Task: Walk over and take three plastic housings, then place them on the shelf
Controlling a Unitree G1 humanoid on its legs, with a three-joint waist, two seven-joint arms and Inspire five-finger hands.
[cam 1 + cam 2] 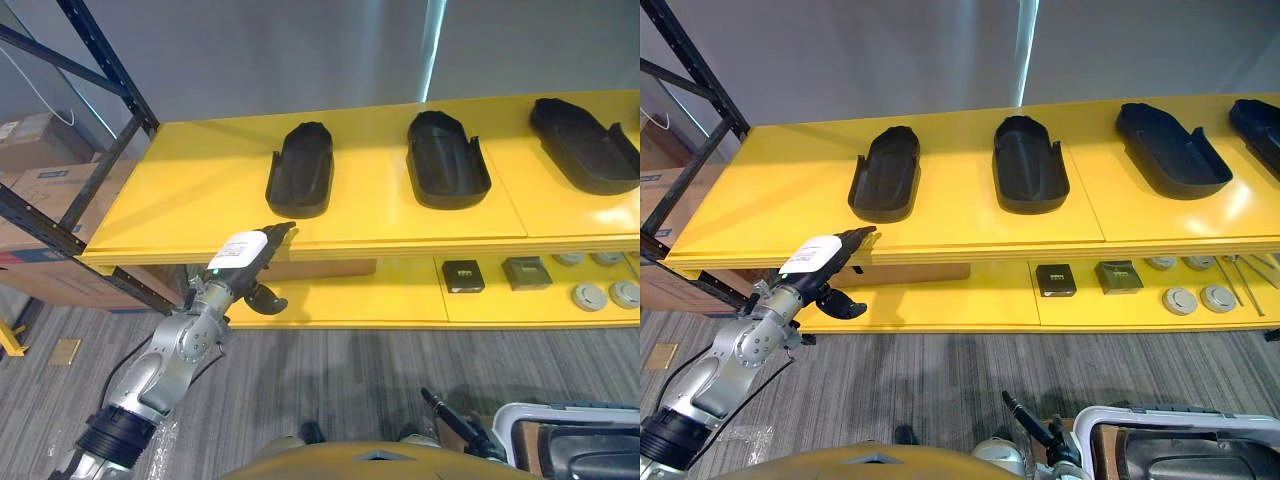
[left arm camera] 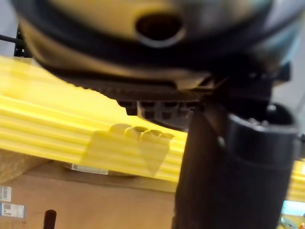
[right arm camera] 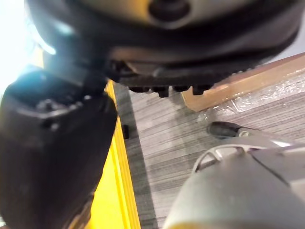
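Yellow shelf just past our left hand, fingers straight and empty, black housings on it, white bin holding a dark part, right hand open and empty.

You can read no word, number or sign here. The stacked cardboard boxes left of the shelf frame carry faint blue print on the lower one and a small white and red sticker on the upper one, all too small to make out. In the left wrist view a cardboard box under the yellow shelf bears a white label, a blue label just below it and a white sticker at its upper edge; their print is blurred. The white cover on the left hand shows a few dark marks, illegible.
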